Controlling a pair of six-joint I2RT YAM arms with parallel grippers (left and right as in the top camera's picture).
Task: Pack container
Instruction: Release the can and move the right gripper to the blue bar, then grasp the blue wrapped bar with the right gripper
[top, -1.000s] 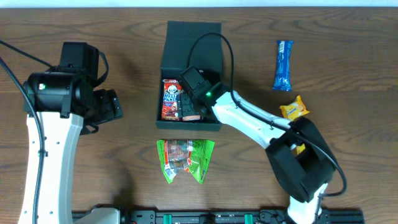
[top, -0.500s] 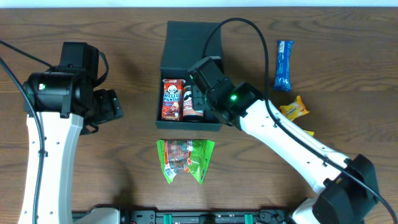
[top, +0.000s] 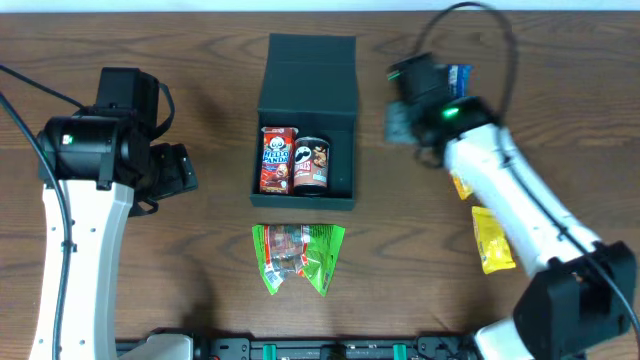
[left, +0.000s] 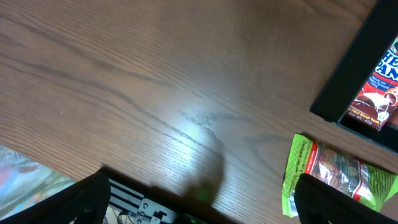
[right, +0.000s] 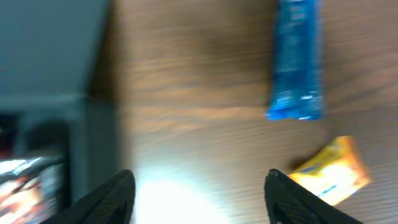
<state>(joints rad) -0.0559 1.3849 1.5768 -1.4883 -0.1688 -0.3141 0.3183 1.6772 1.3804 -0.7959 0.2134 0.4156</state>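
Container (top: 306, 75), lid open, lies left of my right gripper (right: 199, 196). Its jaws stand apart, empty. Yellow packet (right: 329, 171) is near the right finger, blue packet (right: 295, 56) ahead. My left gripper (left: 217, 202) is likewise apart, container ahead-right.

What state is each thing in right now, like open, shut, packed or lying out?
container: lid open, partly filled.
Hello Panda box: inside container.
Pringles can: inside container.
green snack packet: on table, unpacked.
blue packet: on table, unpacked.
yellow packets: on table, unpacked.
left fingers: open, empty.
right fingers: open, empty.
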